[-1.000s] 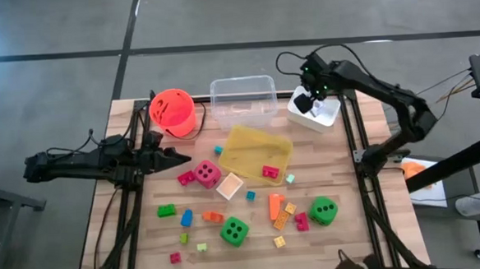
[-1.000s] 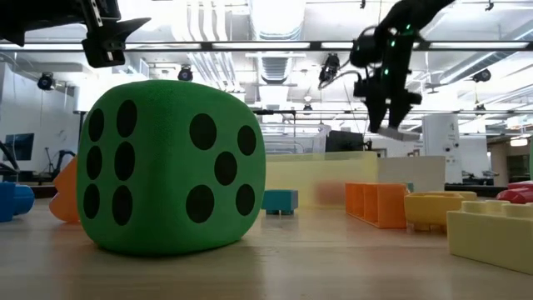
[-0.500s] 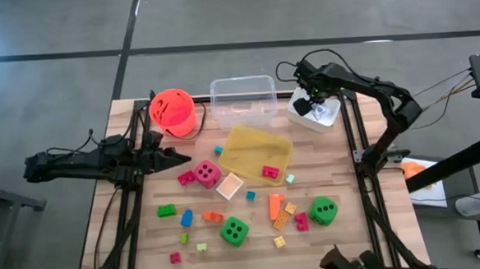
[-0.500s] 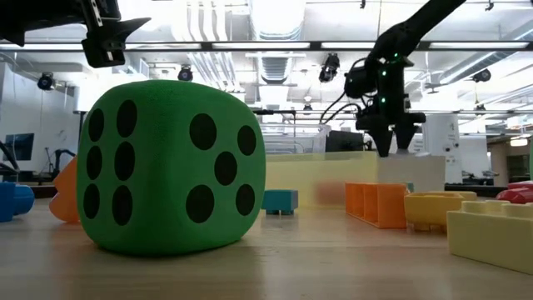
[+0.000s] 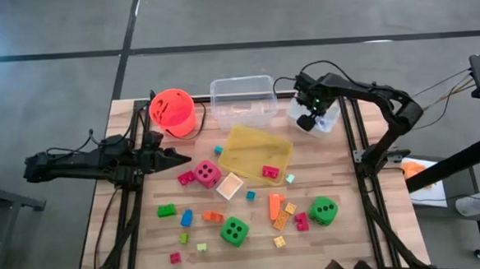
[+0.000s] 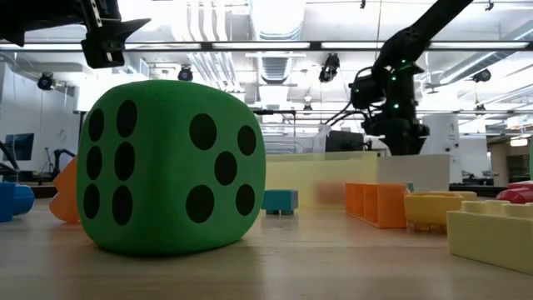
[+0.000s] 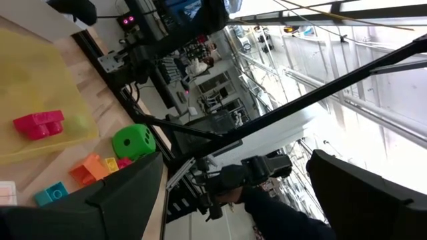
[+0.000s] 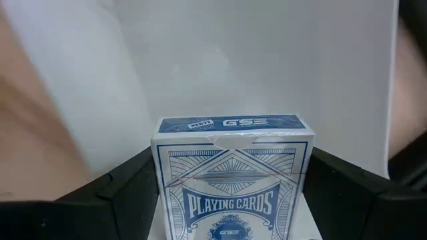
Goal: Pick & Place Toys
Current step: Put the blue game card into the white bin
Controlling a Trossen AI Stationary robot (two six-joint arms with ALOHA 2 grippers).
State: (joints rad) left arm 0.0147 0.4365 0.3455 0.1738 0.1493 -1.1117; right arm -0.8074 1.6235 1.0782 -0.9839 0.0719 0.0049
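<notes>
Toys (image 5: 234, 230) untouched, right gripper (image 5: 308, 118) clasping card box (image 8: 232, 177) (inside white tray (image 5: 328, 120))

Bright ceiling strip lights; soft shadows; right wrist view perhaps overexposed.

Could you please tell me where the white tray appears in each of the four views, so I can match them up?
High view: white tray at the table's far right corner, under the right tool.
Low view: pale box right of centre, behind the orange blocks.
Left wrist view: not identifiable.
Right wrist view: its white wall fills the picture behind the playing cards.
Shared landmark: the right tool.
</notes>
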